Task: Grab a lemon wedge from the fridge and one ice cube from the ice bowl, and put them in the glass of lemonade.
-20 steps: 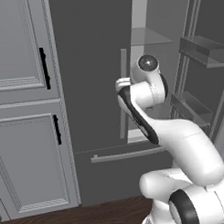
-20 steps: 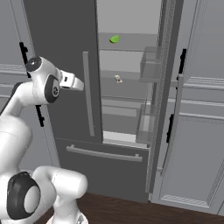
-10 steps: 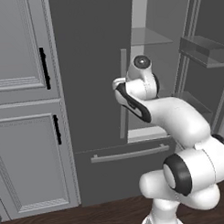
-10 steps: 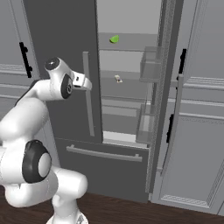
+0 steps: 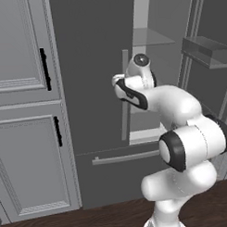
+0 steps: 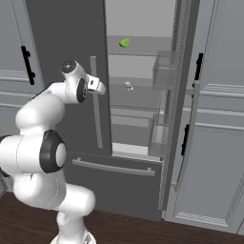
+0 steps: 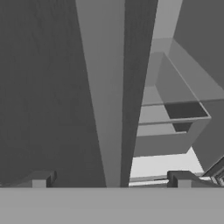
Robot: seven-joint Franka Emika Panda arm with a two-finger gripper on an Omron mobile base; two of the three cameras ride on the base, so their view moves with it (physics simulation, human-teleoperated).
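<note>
Fridge (image 6: 66, 28): dark grey, right door swung open, left door shut. Lemon wedge (image 6: 125, 42): upper centre of the right base view, on an upper shelf inside. Gripper (image 7: 111, 177): bottom of the hand view, fingertips spread apart, holding nothing, astride the left door's vertical bar handle (image 7: 109, 87).

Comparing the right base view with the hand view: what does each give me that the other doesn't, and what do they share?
Right base view: the tiny yellow-green lemon wedge on an upper shelf of the tall dark grey fridge, a small whitish scrap one shelf lower, and the right door swung open. Hand view: the gripper, jaws open, straddling the long grey vertical bar handle. Both: that handle on the closed left door, and the lit shelves.
</note>
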